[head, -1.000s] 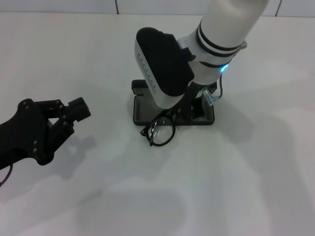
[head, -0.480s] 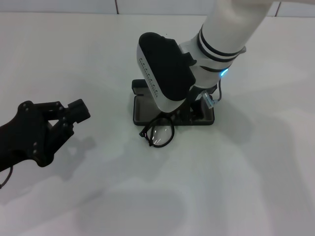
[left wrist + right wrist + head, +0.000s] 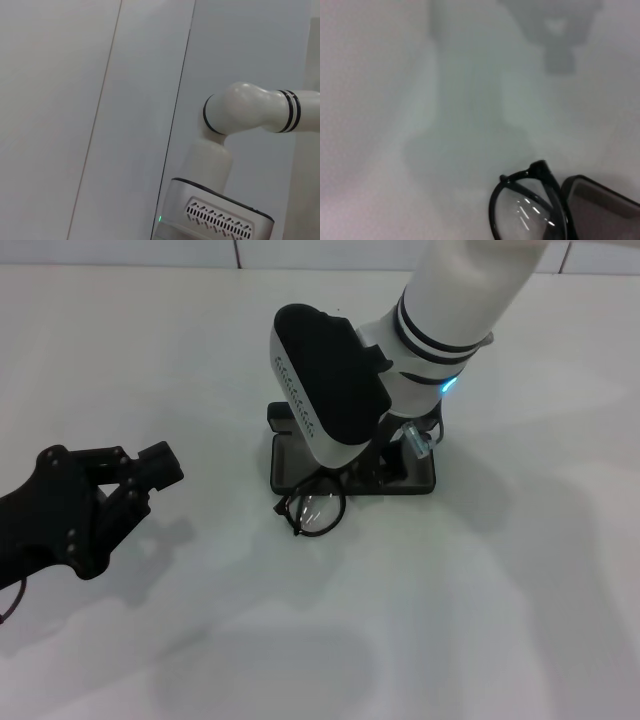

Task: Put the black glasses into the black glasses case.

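Note:
The black glasses case lies open at the table's middle, grey lining up, its lid standing at the back. My right gripper reaches down over the case, mostly hidden under its white and black wrist. It is shut on the black glasses, which hang tilted over the case's front left corner, one round lens out over the table. The right wrist view shows that lens beside the case's corner. My left gripper is parked at the left, well away from the case.
The white table is bare around the case. A tiled wall edge runs along the back. The left wrist view shows only grey wall panels and a white robot arm.
My right wrist has shifted a little to the left, and the glasses have moved left with it, from the case's front edge toward its front left corner. The left arm has barely moved.

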Controlling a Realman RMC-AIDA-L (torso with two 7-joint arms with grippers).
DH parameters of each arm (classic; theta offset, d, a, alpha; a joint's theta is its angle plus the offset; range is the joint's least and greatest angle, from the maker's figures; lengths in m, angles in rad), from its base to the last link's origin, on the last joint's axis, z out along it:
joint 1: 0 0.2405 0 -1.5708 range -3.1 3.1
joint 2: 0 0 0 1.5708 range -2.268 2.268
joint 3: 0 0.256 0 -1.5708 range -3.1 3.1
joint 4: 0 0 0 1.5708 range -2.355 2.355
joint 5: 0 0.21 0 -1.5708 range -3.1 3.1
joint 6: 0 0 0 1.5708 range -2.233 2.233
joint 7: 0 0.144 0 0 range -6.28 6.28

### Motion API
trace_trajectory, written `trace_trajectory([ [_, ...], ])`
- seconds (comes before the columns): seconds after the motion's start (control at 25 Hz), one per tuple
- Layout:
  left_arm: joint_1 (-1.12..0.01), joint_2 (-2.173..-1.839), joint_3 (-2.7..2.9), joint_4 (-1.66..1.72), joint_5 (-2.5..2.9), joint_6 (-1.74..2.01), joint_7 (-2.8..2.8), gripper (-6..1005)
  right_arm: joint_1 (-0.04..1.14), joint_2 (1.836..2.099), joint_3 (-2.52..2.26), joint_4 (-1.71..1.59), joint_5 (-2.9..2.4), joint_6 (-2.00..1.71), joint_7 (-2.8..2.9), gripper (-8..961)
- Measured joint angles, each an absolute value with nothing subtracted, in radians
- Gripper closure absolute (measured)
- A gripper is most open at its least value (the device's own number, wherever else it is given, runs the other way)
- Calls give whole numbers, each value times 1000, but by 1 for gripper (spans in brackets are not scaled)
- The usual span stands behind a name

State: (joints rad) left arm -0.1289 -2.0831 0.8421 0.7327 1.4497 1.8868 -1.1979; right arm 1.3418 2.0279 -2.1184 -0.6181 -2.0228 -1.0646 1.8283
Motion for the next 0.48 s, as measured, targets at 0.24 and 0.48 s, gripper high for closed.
trace_trajectory([
  [0.24,-129,-2083,842,731,1450,1887,-1198,922,1345,2028,-2115,-617,-2021,-1064,1826,773],
  [0.48,-130,-2085,842,720,1449,1887,-1195,921,1340,2028,-2119,-610,-2014,-1055,1814,774],
])
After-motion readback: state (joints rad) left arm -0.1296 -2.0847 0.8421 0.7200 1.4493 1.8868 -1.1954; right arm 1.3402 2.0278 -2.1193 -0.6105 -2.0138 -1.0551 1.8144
